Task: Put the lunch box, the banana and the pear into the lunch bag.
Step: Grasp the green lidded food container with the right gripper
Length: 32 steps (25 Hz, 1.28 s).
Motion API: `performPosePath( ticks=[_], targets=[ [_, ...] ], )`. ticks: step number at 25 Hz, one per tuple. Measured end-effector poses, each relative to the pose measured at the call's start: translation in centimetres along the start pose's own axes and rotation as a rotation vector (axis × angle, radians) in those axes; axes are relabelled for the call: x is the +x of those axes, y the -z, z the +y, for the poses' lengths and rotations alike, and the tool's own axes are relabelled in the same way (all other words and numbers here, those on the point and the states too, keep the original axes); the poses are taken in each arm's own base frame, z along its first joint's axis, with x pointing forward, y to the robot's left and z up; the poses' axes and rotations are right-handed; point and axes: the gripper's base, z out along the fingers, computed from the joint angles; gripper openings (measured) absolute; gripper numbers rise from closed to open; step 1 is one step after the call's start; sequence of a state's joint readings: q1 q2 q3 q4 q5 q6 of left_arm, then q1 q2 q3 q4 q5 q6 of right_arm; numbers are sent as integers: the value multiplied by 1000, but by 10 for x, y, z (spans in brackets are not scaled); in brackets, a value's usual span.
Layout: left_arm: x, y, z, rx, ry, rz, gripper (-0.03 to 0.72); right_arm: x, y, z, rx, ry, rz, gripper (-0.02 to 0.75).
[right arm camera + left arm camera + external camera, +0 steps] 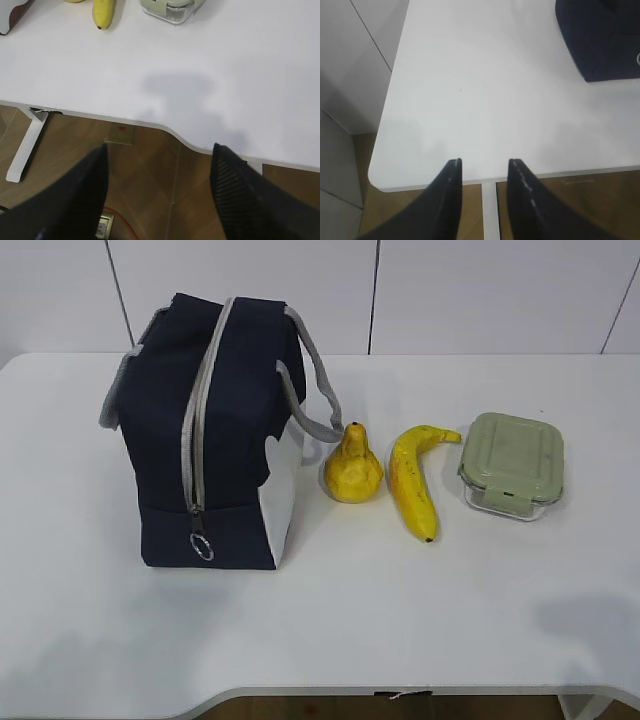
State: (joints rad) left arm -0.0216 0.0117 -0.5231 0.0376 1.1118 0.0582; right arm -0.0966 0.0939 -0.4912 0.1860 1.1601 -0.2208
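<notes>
Standing zipped: lunch bag (215, 440) | lunch box (511, 464) lidded | left gripper (485, 162), right gripper (160, 147) apart, empty

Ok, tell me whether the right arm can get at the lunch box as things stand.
Probably yes. The lunch box sits on the right side of the table, bare tabletop lies between it and the right gripper, and its jaws stand open and empty.

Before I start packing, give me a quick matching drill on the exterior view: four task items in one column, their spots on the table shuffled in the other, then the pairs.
Items:
1. lunch bag
2. pear
3. banana
4. lunch box

Places:
A. farthest right
B. between the pear and the lunch box
C. farthest left, zipper closed
D. just right of the lunch bag

Pairs: 1-C, 2-D, 3-B, 4-A
</notes>
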Motion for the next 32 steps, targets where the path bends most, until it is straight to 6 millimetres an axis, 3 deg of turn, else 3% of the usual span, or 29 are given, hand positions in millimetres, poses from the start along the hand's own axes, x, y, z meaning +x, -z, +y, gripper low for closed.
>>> performPosePath(
  ticks=[32],
  targets=[
    [0,0,0,0,0,0,237,0,0,0,-1,-1,-2,511]
  ],
)
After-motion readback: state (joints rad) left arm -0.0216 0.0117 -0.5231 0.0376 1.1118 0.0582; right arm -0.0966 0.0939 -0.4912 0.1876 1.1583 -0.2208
